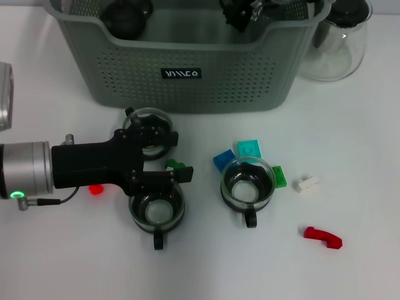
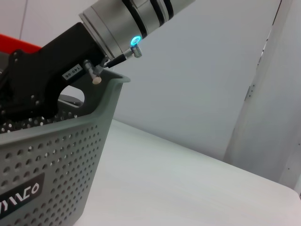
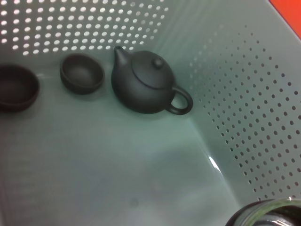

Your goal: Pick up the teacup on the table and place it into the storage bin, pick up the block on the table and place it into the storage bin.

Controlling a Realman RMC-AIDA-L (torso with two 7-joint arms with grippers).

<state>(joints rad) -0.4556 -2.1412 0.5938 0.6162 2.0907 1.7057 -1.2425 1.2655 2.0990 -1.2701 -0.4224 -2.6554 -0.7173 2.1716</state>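
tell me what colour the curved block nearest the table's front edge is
Red. The curved block shows best in the head view, lying right of the glass teacups.

Your left arm (image 1: 25, 172) is a brushed silver cylinder with a green light at its 7 o'clock edge and a thin black cable trailing off. Its left gripper (image 1: 153, 159) is matte black, blocky, dotted with small screws. The right arm (image 2: 127, 21) shows black bands, a blue light and a white label.
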